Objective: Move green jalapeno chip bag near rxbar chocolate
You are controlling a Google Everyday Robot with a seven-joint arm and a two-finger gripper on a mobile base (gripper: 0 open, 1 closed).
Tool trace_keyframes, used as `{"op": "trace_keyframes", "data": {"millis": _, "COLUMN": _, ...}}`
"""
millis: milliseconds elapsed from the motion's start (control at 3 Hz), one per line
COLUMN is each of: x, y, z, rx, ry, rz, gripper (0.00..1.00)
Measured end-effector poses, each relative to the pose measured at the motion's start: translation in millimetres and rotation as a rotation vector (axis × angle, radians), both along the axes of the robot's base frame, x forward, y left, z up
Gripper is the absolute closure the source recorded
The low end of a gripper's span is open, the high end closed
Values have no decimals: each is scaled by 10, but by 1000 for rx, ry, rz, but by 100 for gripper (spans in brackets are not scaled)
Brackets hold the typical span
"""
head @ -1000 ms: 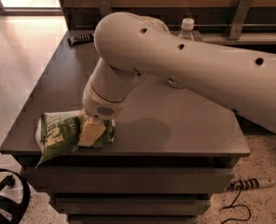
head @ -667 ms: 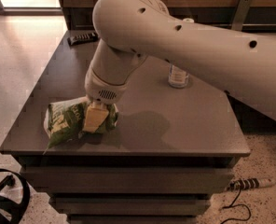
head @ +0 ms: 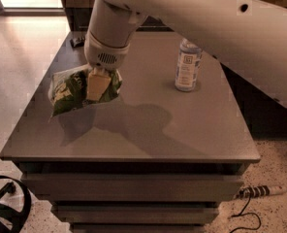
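Note:
The green jalapeno chip bag (head: 67,92) hangs tilted in my gripper (head: 98,85), lifted off the left part of the dark table (head: 192,135); its shadow lies on the tabletop below it. The gripper is shut on the bag's right side, with one pale finger (head: 98,83) lying across it. The rxbar chocolate (head: 77,41) is a small dark bar at the table's far left corner, beyond the bag and partly hidden by my arm.
A clear plastic bottle (head: 187,65) with a label stands on the table's right half, right of the gripper. My large white arm (head: 206,18) spans the top of the view. A cable and power strip (head: 260,192) lie on the floor at right.
The gripper has lifted the bag off the tabletop and carried it up and toward the far side. The arm has risen with it.

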State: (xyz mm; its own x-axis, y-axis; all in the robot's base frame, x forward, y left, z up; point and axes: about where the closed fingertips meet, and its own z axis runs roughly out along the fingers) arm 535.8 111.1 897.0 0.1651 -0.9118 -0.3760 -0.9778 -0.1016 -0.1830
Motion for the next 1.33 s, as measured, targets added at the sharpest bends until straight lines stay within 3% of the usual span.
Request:
{"op": "trace_keyframes", "data": {"millis": 333, "x": 320, "y": -2, "z": 156, "rx": -27, "ry": -91, "rz": -4, "gripper": 100}}
{"op": "trace_keyframes", "data": {"millis": 667, "x": 590, "y": -74, "z": 167, "rx": -31, "ry": -206, "rz": -50, "gripper": 100}}
{"op": "trace_keyframes", "data": {"millis": 1000, "x": 851, "y": -121, "z": 130, "rx": -1, "ry": -317, "rz": -108, "gripper": 100}}
{"op": "trace_keyframes", "data": {"millis": 1333, "x": 1083, "y": -212, "z": 147, "rx": 25, "ry": -396, "rz": -170, "gripper": 100}}
